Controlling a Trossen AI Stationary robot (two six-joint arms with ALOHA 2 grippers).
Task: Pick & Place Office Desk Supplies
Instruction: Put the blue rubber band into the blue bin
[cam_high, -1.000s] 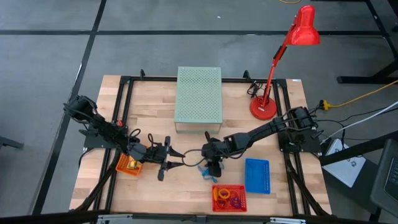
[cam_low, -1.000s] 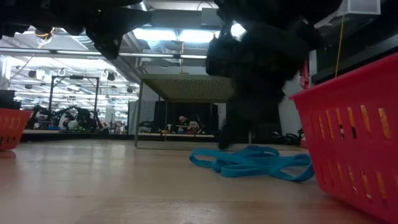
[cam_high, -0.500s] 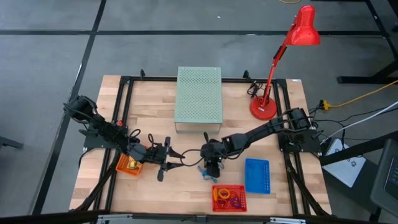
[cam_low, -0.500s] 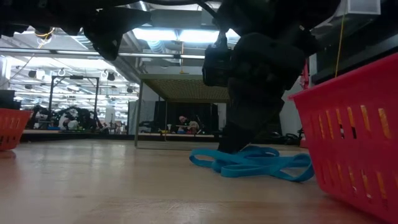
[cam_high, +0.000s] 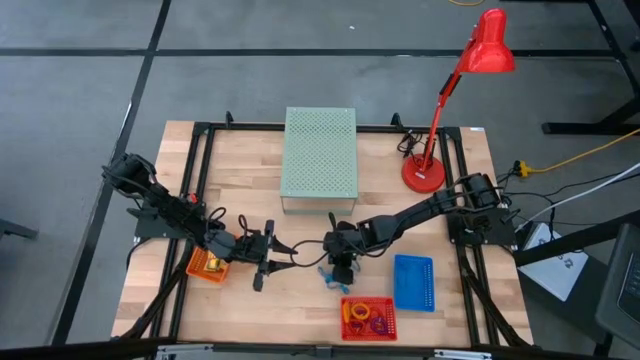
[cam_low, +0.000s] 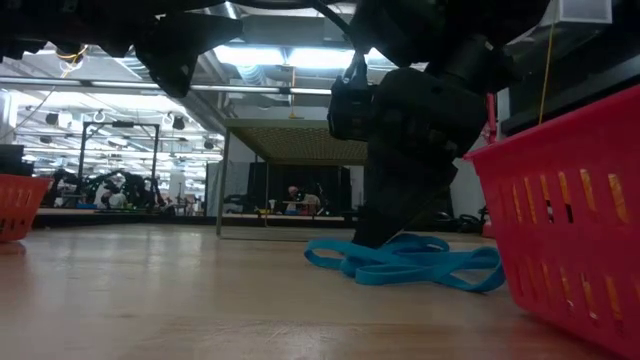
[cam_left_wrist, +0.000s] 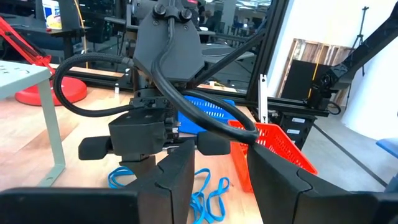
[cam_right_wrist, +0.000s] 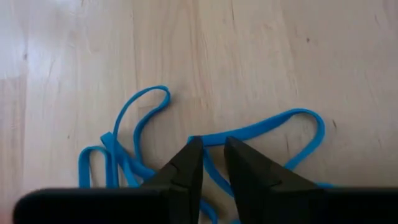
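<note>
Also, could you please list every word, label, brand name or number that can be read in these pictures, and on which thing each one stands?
None can be read: the blue bands, red basket, red lamp and green box show no writing.

Robotics lab, other robot rigs (cam_low: 110, 190) on benches behind, black frames (cam_left_wrist: 273, 68), ceiling strip lights (cam_low: 290, 58)

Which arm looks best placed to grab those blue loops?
The right gripper: it is already down on the blue loops, fingers nearly together around a strand. The left gripper hangs off to the side.
</note>
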